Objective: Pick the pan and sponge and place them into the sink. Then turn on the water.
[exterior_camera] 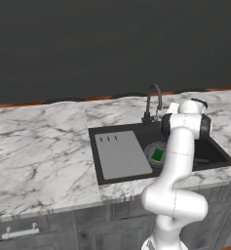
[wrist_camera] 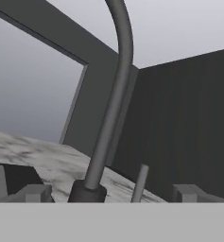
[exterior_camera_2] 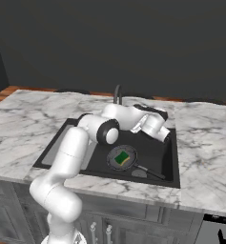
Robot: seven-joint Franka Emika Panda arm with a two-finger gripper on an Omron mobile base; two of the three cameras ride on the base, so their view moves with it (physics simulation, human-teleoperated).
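Observation:
The pan [exterior_camera_2: 122, 158] lies inside the black sink [exterior_camera_2: 158, 151], its long handle pointing to the basin's near right corner. The sponge [exterior_camera_2: 122, 157] rests green face up in the pan. From the left base view, the pan [exterior_camera: 155, 154] and sponge [exterior_camera: 158, 156] peek out beside the arm. My gripper [wrist_camera: 114, 194] is open, holding nothing, above the back of the basin. It faces the dark gooseneck tap [wrist_camera: 114, 94], whose thin lever [wrist_camera: 141, 184] rises just right of the base. In the right base view the gripper [exterior_camera_2: 142, 125] hangs over the sink.
The grey drainboard [exterior_camera: 122, 154] with three slots fills the sink's left half. Marble counter [exterior_camera: 39, 146] spreads to both sides, with a dark wall behind. The tap [exterior_camera: 154, 101] stands at the sink's back edge. Cabinet fronts run below the counter.

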